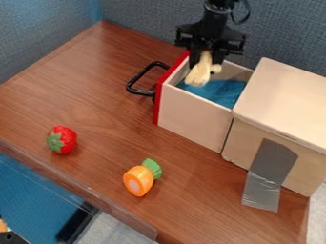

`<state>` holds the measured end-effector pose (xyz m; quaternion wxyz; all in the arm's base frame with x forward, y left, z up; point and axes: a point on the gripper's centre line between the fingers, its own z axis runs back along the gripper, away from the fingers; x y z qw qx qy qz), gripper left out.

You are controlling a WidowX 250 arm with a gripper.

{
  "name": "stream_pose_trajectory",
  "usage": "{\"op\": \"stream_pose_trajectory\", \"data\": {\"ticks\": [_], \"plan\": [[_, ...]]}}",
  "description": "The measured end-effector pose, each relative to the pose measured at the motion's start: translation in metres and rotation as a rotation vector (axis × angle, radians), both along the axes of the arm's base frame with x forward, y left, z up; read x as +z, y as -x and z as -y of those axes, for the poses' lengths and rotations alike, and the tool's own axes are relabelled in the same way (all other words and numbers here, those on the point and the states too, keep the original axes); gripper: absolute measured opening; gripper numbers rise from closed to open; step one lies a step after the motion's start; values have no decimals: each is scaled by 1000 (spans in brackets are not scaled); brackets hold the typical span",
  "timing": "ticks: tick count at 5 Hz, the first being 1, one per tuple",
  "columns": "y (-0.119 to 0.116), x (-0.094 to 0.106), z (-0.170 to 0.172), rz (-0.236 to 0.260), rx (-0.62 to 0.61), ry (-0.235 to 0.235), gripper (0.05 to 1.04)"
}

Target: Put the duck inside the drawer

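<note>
Hanging down from the top of the camera view, the black arm (218,13) points its gripper (206,59) at the floor of the open drawer (193,113). The arm stands almost straight up and down, a bit right of the middle, with a thin black cable looping beside it. The gripper's 2 fingers point down, and they pinch the pale yellow duck (200,75) between them, so the jaws are closed in on it. The duck hangs tilted, its low end leaning to the left, over the end of the drawer near the red front (163,90). The drawer has light wood sides and a blue bottom (224,93). A bent black handle (136,80) sticks out to the left of the red front. On the right, the drawer meets a big light wood box (285,102) with a flat top. A strip of gray tape (267,167) runs from the side of the box down onto the brown table (89,90). There are 2 toy foods lying on the table: a red strawberry (64,137) with its green top facing down and left, and an orange carrot piece (137,180) with a green top, nearer the middle.
</note>
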<state>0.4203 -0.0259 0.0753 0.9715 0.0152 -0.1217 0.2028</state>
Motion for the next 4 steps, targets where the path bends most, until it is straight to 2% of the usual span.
{"op": "stream_pose_trajectory", "data": {"ticks": [1,2,3,4], "plan": [[1,0,2,-5,16,-2,801],[-1,9,1,3,46,-2,1004],[-6,49,1,89,54,11,1005],[0,80,0,116,56,48,999]]}}
